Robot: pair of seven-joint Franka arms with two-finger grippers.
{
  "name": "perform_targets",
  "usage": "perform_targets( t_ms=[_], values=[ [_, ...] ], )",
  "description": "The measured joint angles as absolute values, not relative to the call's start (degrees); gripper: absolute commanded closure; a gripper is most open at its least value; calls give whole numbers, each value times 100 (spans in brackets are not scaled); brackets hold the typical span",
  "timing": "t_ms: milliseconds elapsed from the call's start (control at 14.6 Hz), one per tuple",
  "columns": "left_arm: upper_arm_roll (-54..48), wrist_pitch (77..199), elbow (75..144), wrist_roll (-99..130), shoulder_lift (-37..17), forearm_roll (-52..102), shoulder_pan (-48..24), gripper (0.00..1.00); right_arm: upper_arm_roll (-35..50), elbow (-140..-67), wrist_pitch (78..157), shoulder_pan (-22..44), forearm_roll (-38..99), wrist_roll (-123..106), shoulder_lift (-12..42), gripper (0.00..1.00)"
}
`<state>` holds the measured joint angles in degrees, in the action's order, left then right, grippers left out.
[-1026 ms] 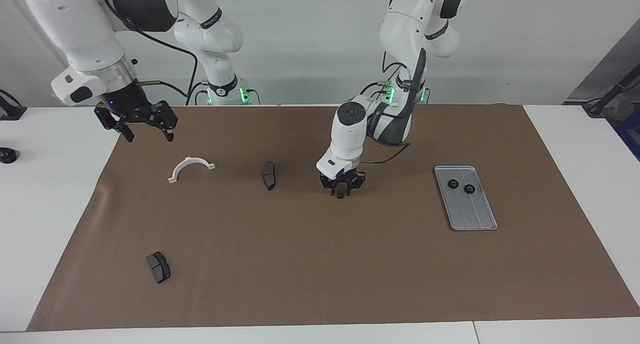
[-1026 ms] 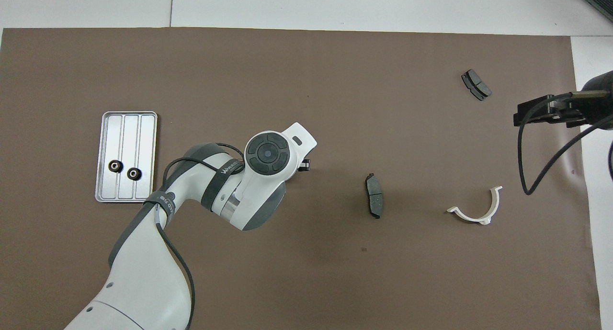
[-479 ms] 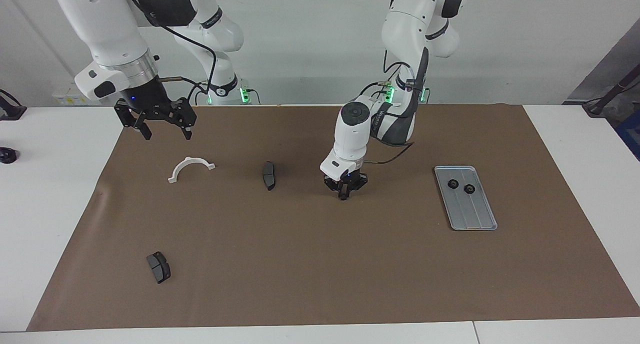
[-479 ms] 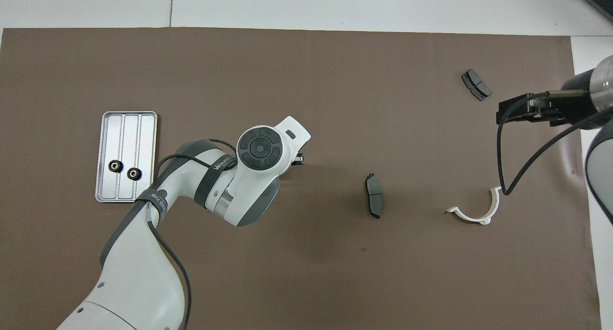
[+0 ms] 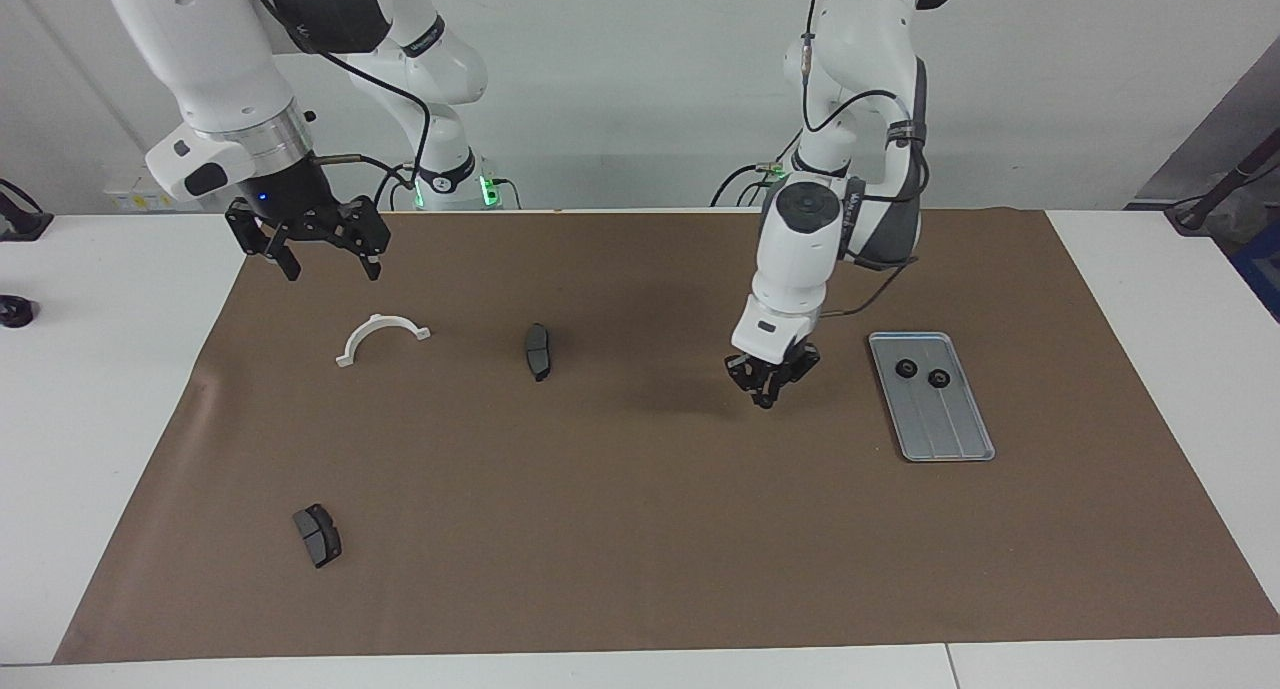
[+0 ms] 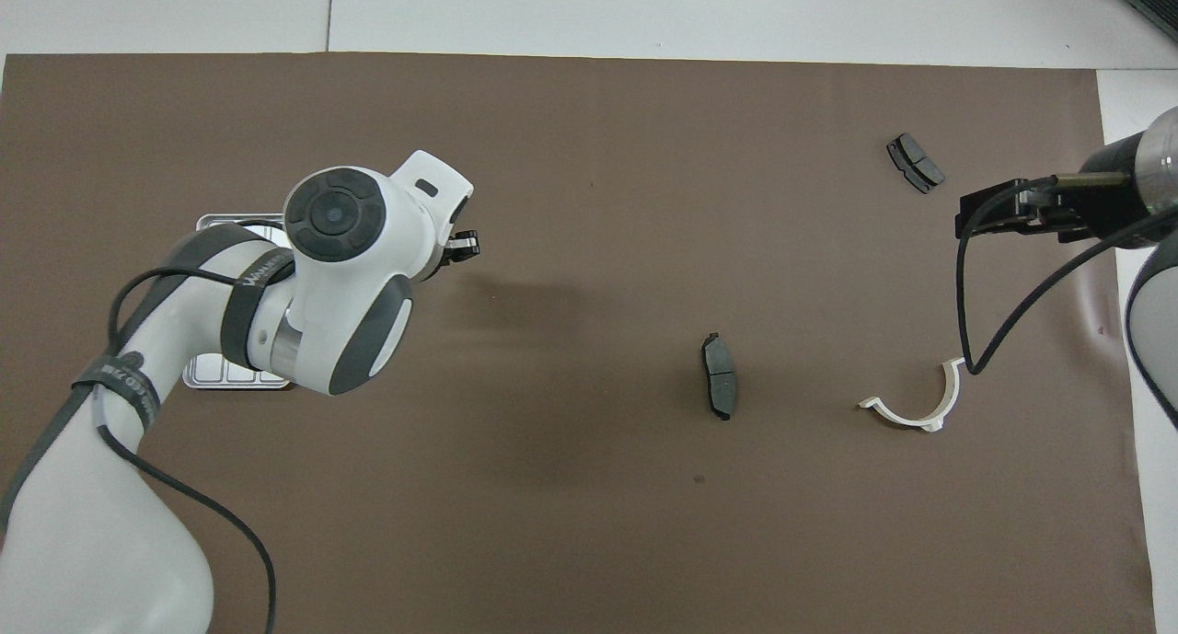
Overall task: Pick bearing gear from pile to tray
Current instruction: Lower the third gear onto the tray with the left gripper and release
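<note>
Left pincer [image 5: 767, 397] carries a gear toward the tray [image 5: 955, 439].
Fingertips pinched shut on the tiny gear, at centre-right of the frame, short of the tray; right pincer [image 5: 322, 258] waits open at upper left.

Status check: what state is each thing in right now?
left gripper: shut, raised over mat beside tray.
right gripper: open, waiting over mat.
tray: flat on mat, holds two gears.
brake pads: two, loose on mat.
half-ring: loose on mat.
</note>
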<state>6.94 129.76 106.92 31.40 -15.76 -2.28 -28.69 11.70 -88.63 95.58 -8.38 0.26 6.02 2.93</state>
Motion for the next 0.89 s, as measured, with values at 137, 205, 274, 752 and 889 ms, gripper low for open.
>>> perform_targets(
  t_ms=[137,205,274,752,889],
  values=[
    [704,12940,10786,2703,-1447,-228,-2405,100,1170,-8864,9558,-838,26,602,293,0],
    [706,12939,10847,2421,-1398,-229,-2157,100,1170,-8865,9558,-838,26,602,293,0],
    [708,12939,10902,2059,-1369,-229,-1884,100,1169,-8866,9558,-840,26,602,293,0],
    [689,13247,11185,-699,-1369,467,-503,100,1165,-8876,9558,-857,26,602,293,0],
    [690,13365,11266,-1173,-1418,651,-359,86,1165,-8876,9558,-857,26,602,293,0]
  ],
)
